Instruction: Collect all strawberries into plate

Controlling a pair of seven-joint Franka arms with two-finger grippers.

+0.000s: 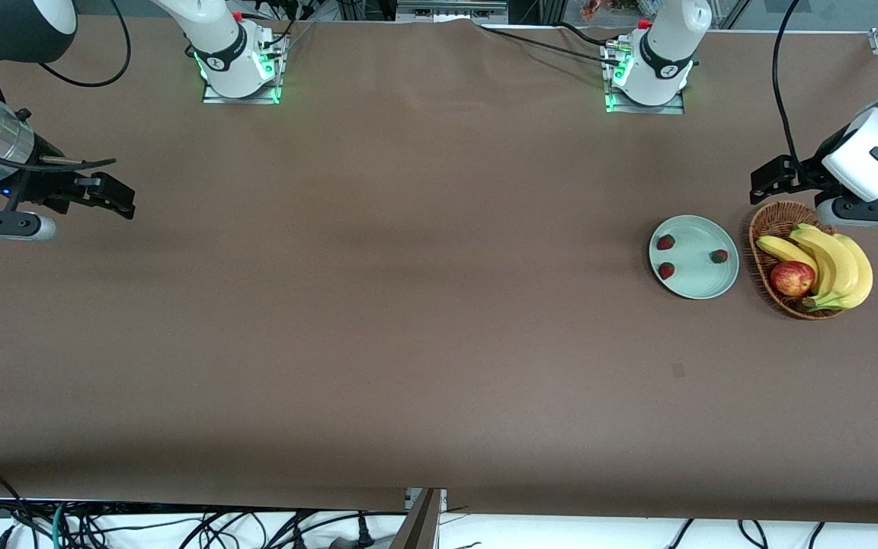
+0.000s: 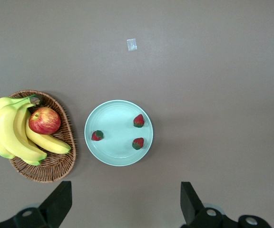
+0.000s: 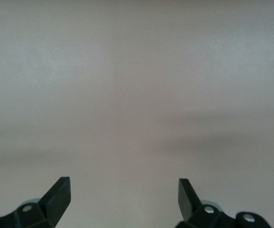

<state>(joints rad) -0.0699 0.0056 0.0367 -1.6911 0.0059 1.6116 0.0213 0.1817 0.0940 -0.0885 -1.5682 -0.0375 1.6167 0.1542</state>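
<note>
Left gripper point(image 2: 123, 205) spread wide, empty, up over the table by the basket point(image 1: 761, 245); right gripper point(image 3: 123, 202) wide too, waiting. All 3 strawberries point(image 2: 138, 120) on plate point(image 2: 115, 149). Berries prob. light, soft, bruise easily: pinch gently at mid-body.

The left arm rises from its base toward the top of the front view and bends out past the table's edge at its own end. Its wrist points down, and the left gripper point(image 2: 122, 209) hangs high in the air with its two fingers spread wide, holding nothing. The right arm waits at its own end of the table. The right gripper point(image 3: 123, 202) hangs above bare tabletop, fingers also wide apart and empty.
</note>
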